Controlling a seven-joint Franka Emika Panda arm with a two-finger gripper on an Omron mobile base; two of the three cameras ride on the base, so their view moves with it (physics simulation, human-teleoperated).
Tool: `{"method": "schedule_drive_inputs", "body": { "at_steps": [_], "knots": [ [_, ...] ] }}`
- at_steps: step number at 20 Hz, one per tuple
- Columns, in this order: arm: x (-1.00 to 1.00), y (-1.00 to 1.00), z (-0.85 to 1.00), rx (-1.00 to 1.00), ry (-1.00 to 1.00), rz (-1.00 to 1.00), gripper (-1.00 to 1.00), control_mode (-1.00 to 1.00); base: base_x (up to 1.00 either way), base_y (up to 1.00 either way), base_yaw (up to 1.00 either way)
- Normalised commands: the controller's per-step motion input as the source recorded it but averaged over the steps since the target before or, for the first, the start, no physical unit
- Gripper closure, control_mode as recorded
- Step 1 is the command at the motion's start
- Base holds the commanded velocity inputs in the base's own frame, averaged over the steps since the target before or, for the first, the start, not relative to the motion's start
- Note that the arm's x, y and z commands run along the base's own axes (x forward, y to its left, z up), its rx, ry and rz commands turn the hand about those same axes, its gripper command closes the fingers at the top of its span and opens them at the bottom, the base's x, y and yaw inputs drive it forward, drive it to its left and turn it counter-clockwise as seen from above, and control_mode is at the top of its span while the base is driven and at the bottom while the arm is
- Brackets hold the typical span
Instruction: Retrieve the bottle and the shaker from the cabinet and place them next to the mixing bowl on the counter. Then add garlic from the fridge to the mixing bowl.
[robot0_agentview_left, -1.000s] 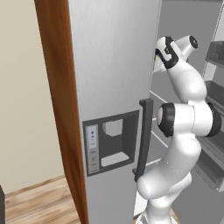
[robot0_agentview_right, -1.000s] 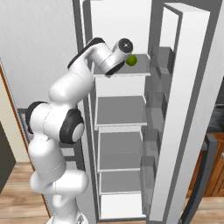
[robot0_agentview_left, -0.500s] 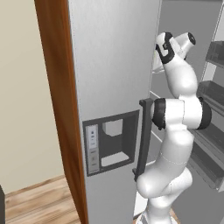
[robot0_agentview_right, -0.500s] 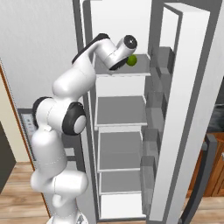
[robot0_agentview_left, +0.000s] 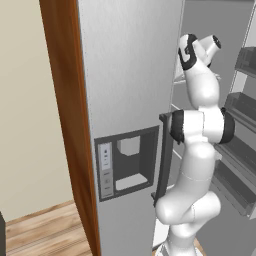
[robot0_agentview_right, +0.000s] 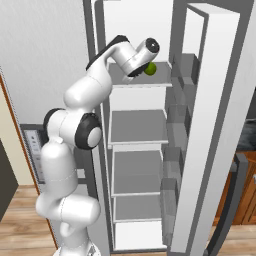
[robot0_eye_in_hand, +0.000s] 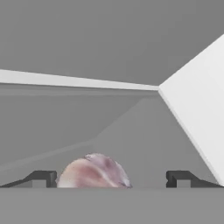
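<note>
So the arm is reaching up into the open fridge (robot0_agentview_right: 195, 125) at top-shelf height, and the hand camera gives the best look at what it's after.

Going left to right in the hand view: the left fingertip (robot0_eye_in_hand: 41, 177) sits low at the edge, then the garlic (robot0_eye_in_hand: 93, 172) is right next to it, a pale bulb with pinkish-purple streaks, resting on the grey shelf (robot0_eye_in_hand: 144, 144). It lies between the two tips but clearly off-centre, hugging the left one. Then there's a stretch of bare shelf, then the right fingertip (robot0_eye_in_hand: 179, 177), and beyond that the white side wall of the fridge (robot0_eye_in_hand: 197, 113) slanting away. The gripper (robot0_eye_in_hand: 111, 178) is spread wide with nothing in it yet; the tips look about level with the bulb, though I can't tell whether the left one is touching it.

From the right base view there's also a small green round thing (robot0_agentview_right: 150, 69) on the same shelf just past the hand, no idea what it is, not our target.

On handling: my guess is the garlic is light, firm, with a papery, slightly slick skin and a rounded shape, so it could roll or squirt out if pinched off-centre. I'd shift the hand a bit left so the bulb sits midway, then close across its widest part, low on the body rather than near the pointy top. Gentle squeeze should do.
</note>
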Motion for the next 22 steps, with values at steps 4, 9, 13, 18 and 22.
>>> {"method": "schedule_drive_inputs", "body": {
  "at_steps": [4,9,13,18,22],
  "knots": [
    [0.14,-0.01,-0.51,0.0,0.0,0.02,-1.0,-1.0,0.0,0.0,0.0],
    [0.09,-0.13,-0.45,-0.01,0.01,0.0,-1.0,-1.0,0.0,0.0,0.0],
    [0.0,-0.16,-0.43,-0.05,0.02,0.0,-1.0,-1.0,0.0,0.0,0.0],
    [0.0,-0.21,-0.44,-0.06,0.02,0.0,-1.0,-1.0,0.0,0.0,0.0],
    [0.0,-0.24,-0.48,-0.05,0.02,0.0,1.0,-1.0,0.0,0.0,0.0]
  ]
}}
